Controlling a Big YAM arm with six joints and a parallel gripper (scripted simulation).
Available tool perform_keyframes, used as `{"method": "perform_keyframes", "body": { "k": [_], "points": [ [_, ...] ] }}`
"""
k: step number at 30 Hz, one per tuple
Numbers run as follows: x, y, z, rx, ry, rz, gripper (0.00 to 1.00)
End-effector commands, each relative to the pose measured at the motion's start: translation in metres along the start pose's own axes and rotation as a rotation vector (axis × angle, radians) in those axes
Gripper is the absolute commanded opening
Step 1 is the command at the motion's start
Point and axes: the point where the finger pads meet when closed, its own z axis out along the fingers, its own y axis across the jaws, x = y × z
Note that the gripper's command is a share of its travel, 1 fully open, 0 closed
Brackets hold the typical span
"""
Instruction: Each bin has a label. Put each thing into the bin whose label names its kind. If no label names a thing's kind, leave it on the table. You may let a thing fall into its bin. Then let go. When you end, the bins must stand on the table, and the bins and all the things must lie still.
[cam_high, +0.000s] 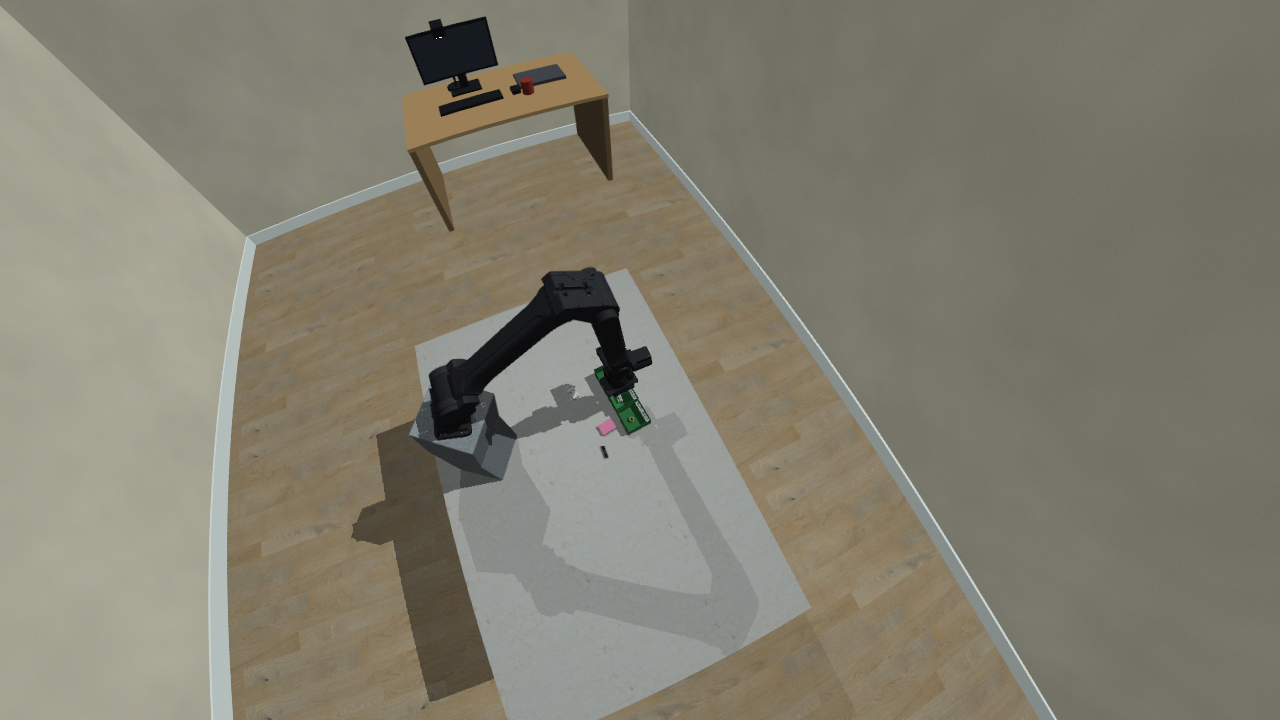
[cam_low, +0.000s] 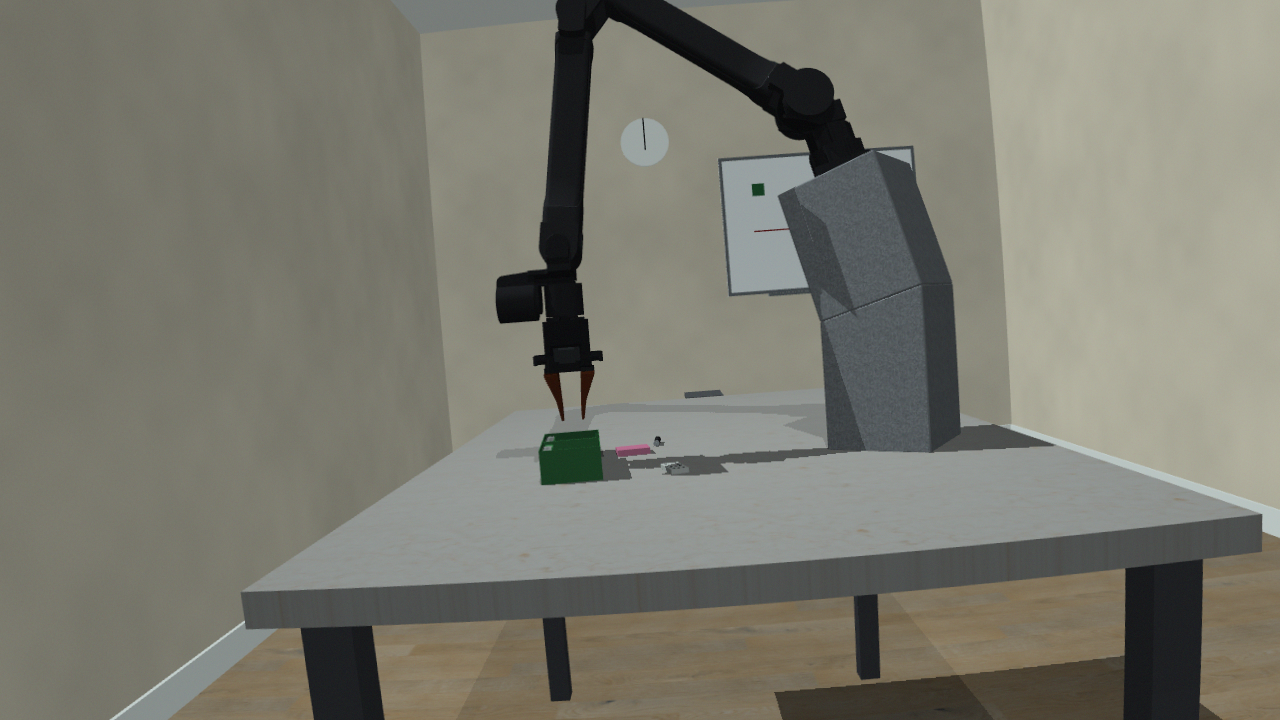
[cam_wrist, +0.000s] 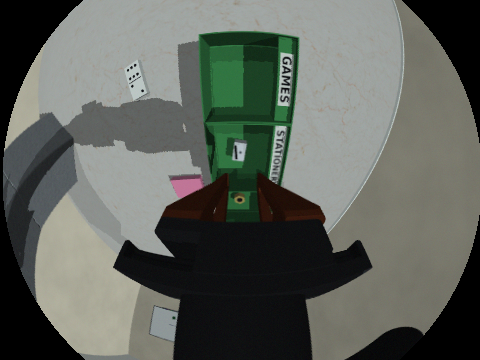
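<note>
My gripper (cam_low: 573, 419) (cam_wrist: 242, 178) is open, its fingers partly apart with nothing between them, above the green bin block (cam_low: 571, 461) (cam_wrist: 248, 122). The GAMES compartment (cam_wrist: 227, 82) is empty. In the STATIONERY compartment lies a small metallic piece (cam_wrist: 240, 150) with a dark slot, like a pencil sharpener. A brass ring-like thing (cam_wrist: 239, 199) lies in the third compartment, whose label my gripper hides in the wrist view. A white domino (cam_wrist: 136, 80) (cam_low: 675, 468) lies on the table. A pink block (cam_high: 606, 427) (cam_low: 632, 450) (cam_wrist: 186, 186) lies beside the bins. A small dark thing (cam_high: 604, 452) (cam_low: 657, 440) lies near it.
The arm's grey pedestal (cam_high: 469, 443) (cam_low: 881, 358) stands at one side of the pale table (cam_high: 626, 528) (cam_low: 760, 528). A wooden desk (cam_high: 501, 102) with a monitor stands apart by the wall. The arm's shadow falls across the table.
</note>
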Motion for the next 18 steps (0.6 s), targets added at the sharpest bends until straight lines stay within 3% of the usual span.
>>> {"method": "perform_keyframes", "body": {
  "k": [1,18],
  "points": [
    [-0.0094,0.0035,0.0039,-0.006,-0.004,-0.003,0.29],
    [-0.0110,0.0054,0.0049,-0.002,-0.004,-0.004,0.29]
  ]
}}
